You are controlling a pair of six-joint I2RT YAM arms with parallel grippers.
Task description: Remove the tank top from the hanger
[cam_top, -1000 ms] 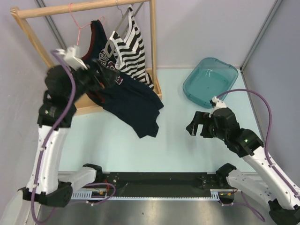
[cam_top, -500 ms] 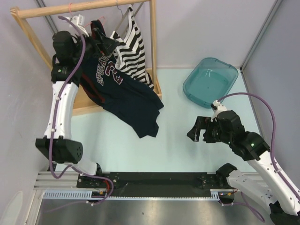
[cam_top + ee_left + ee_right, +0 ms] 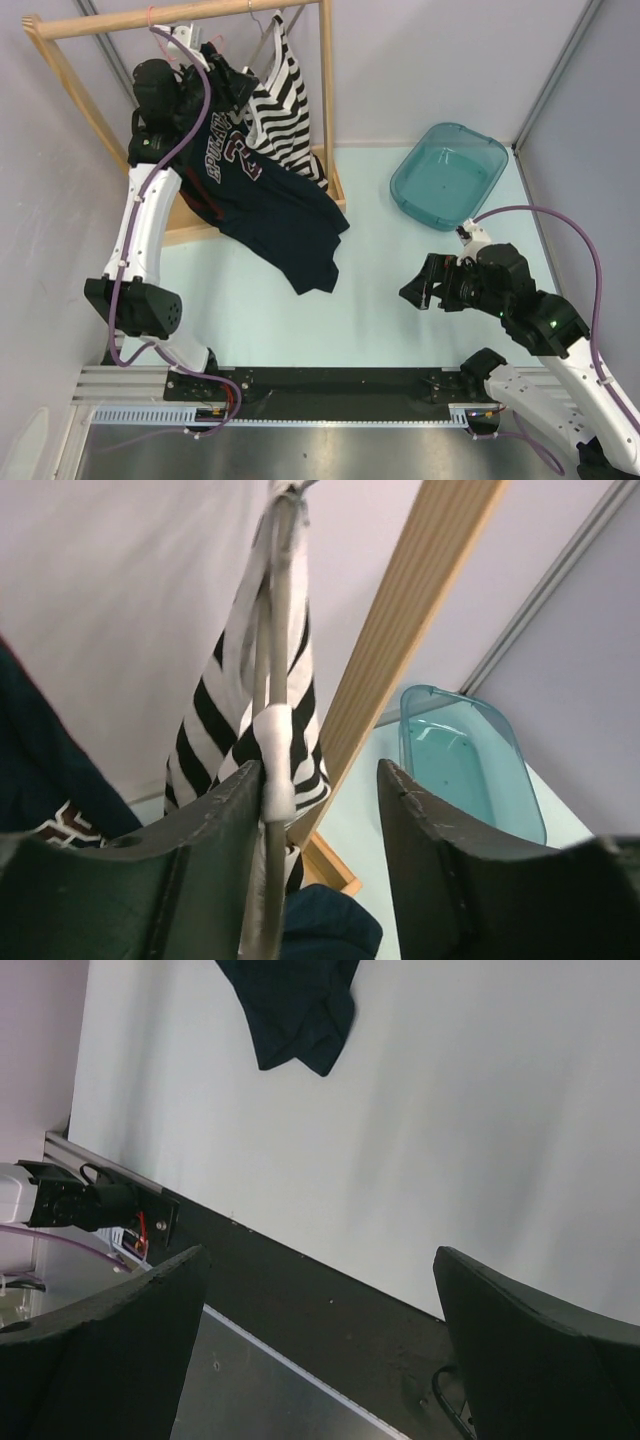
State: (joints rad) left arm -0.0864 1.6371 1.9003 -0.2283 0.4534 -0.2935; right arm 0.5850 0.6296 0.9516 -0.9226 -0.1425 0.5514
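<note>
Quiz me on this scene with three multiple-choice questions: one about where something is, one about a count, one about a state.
1. Where is the teal basin?
A. On the table, towards the far right corner.
B. On the floor.
C. Held by an arm.

2. How many garments hang on the wooden rack?
A. One.
B. Two.
C. Four.

3. How is the right gripper?
A. Shut on a garment.
B. Shut on the basin.
C. Open and empty.

Answers:
1 A: the basin sits on the table, apart from both arms.
2 B: a navy top and a striped top hang there.
3 C: its fingers stand wide apart, with only table between them.
</note>
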